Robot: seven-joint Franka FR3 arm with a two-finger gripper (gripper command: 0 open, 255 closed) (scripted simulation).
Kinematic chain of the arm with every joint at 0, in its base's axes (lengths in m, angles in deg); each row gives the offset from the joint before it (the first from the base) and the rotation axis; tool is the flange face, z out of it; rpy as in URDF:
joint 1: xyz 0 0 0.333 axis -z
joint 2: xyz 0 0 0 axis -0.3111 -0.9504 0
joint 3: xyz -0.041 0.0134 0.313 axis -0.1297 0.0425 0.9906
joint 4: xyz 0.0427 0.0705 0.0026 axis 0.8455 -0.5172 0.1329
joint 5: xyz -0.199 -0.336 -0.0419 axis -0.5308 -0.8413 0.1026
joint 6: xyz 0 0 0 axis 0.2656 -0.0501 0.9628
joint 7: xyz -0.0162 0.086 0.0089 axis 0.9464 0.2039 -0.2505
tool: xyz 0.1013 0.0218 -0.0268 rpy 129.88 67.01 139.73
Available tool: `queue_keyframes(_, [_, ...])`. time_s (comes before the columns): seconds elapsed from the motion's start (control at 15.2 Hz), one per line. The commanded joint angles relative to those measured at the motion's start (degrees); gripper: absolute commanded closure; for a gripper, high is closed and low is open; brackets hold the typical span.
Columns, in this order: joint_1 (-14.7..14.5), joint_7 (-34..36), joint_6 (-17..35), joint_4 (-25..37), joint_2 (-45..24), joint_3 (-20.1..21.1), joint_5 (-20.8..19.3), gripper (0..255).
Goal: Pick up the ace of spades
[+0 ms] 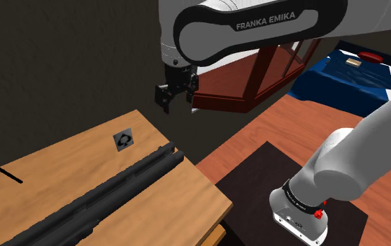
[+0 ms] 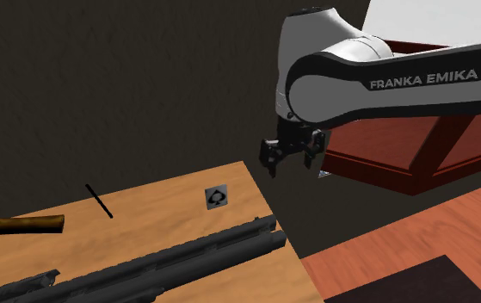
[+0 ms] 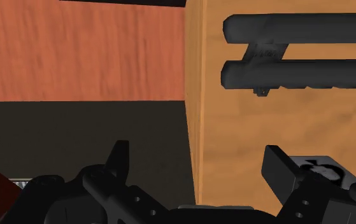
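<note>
The ace of spades (image 1: 124,139) is a small grey-white card with a black spade, lying flat on the wooden table (image 1: 54,164) near its far corner. The second exterior view has the card (image 2: 217,197) just behind the long dark gun. My gripper (image 1: 176,93) hangs open in the air, above and past the table's far edge, to the shoulder view's right of the card. From the other side the gripper (image 2: 290,155) is up and right of the card, clear of it. At the wrist, the gripper (image 3: 197,153) straddles the table edge and one finger partly covers the card (image 3: 326,169).
A long dark double-barrelled gun (image 1: 117,187) lies along the table in front of the card. A thin black rod (image 2: 99,200) and a wooden-handled object (image 2: 23,225) lie farther along. A red-brown cabinet (image 1: 236,87) stands behind the gripper. A dark rug (image 1: 257,192) lies under my stand.
</note>
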Motion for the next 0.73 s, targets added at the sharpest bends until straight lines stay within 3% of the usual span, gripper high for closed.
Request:
queue_keyframes(0.0, [-0.69, 2.89, 0.62, 2.95, -4.3, 1.42, -0.85, 0])
queue_keyframes(0.66, [-7.19, 14.83, -0.95, 23.76, -27.39, 4.26, -7.55, 0])
